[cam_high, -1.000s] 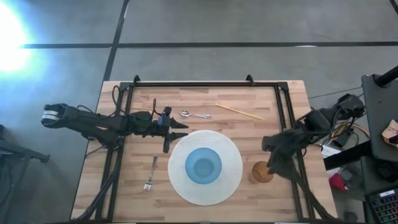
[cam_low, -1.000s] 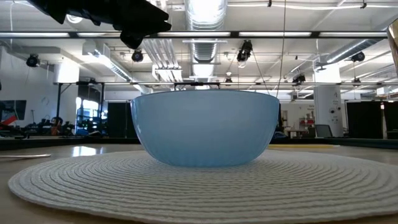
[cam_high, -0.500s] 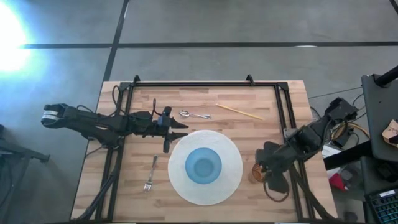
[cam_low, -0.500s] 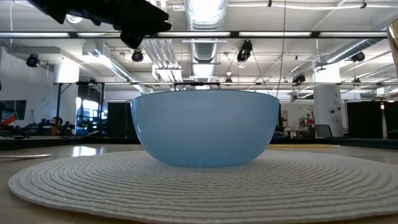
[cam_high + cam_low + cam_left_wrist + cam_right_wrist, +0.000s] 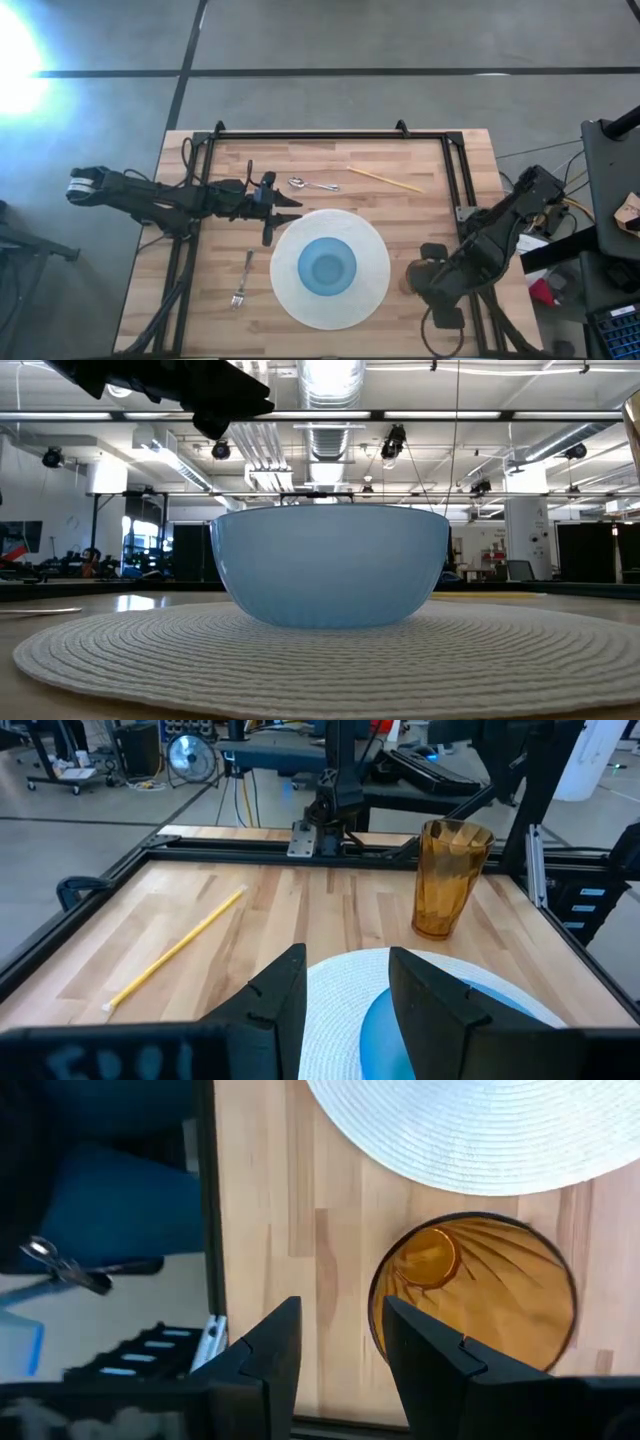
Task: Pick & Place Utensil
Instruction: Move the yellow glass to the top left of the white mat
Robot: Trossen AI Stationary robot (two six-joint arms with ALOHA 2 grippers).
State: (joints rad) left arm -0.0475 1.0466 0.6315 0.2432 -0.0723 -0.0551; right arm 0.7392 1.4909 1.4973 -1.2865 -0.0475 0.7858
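A fork (image 5: 242, 280) lies on the wood left of the round white mat (image 5: 375, 285). A spoon (image 5: 312, 185) and a thin yellow stick (image 5: 385, 179) lie near the far edge. A blue bowl (image 5: 328, 267) stands on the mat. My left gripper (image 5: 288, 208) hovers open, level, at the mat's far left rim, pointing right. My right gripper (image 5: 340, 1345) is open and points down, above the rim of an upright amber cup (image 5: 470, 1295) right of the mat. In the high view it covers most of the cup.
A black frame (image 5: 330, 137) runs along the table's far, left and right sides. The stick (image 5: 175, 950) and the cup (image 5: 450, 880) show ahead of my left gripper (image 5: 345, 990). Bare wood lies near the front left corner.
My right gripper has moved toward the table's near edge and a little left, sinking and tipping to point more steeply down. It now stands over the amber cup, which showed uncovered a second ago. The utensils, bowl and cup have kept their places.
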